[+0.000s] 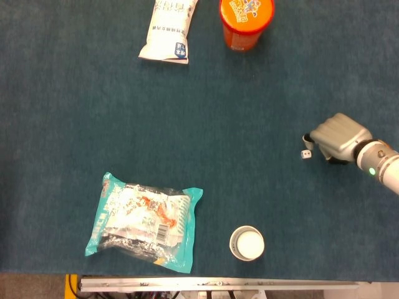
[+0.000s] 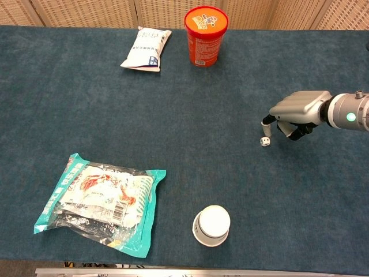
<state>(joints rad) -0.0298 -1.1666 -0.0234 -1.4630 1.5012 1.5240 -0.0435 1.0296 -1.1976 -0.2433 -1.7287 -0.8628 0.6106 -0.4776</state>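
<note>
You are working over a blue table [image 2: 86, 104], and every place here is taken from the die [image 2: 264, 141]. It is lying on the cloth, alone and not lifted. The teal packet [image 2: 101, 202] is lying well apart from the die, to its left and nearer the robot. The white bag [image 2: 146, 48] and the orange tub [image 2: 203, 36] are sitting far beyond the die to its left, at the table's far edge. The paper cup [image 2: 211, 225] is standing left of the die, close to the near edge.

Your right hand [image 2: 297, 109] is hovering just right of the die. Its fingers are bent downward and holding nothing, with one fingertip hanging just beyond the die. I cannot tell whether it is touching. As I judge it, the reach is done, but the grasp is not yet made and the die is not yet picked up.
</note>
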